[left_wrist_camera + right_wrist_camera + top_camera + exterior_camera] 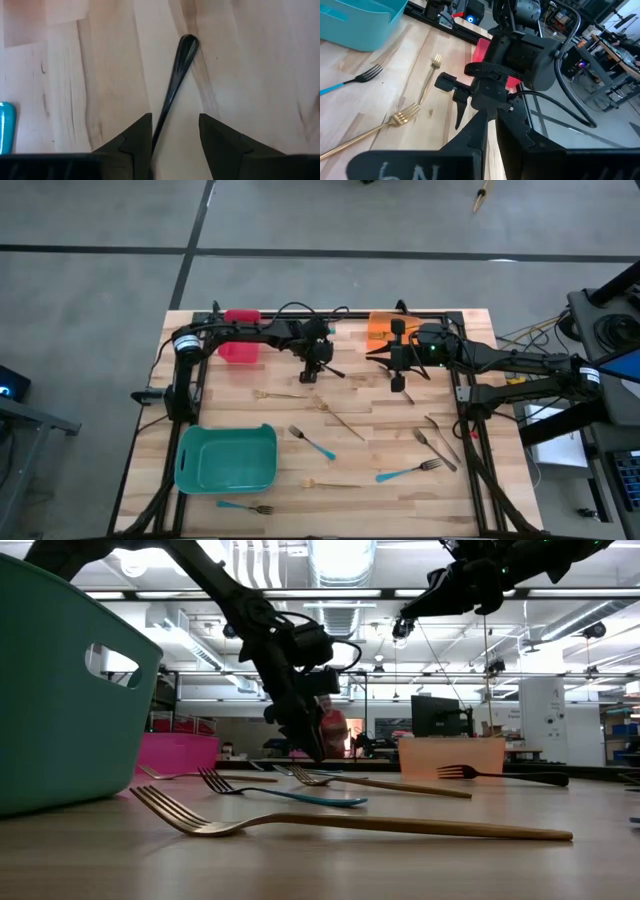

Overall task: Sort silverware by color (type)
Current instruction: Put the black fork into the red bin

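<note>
A dark fork (179,70) lies flat on the wooden table, and the fingers of my open left gripper (175,120) stand on either side of its handle. In the high view this gripper (312,375) points down at the table's far middle, beside the fork (335,370). My right gripper (397,380) hangs shut above the table near the orange bin (382,328), with nothing seen between its fingers (470,137). Gold forks (275,393) (340,420), blue-handled forks (312,443) (408,472) and grey forks (435,448) lie scattered on the table. My left gripper comes down on the dark fork's handle (161,117) slanting from above, its fingers lying along the handle. The handle runs close beside one finger (142,135). I cannot tell whether that finger touches it. The fork lies flat on the table.
A teal bin (225,458) stands near the left front, a red bin (240,340) at the far left. Another gold fork (330,483) and a blue-handled fork (245,506) lie near the front edge. A black frame (465,410) borders the table.
</note>
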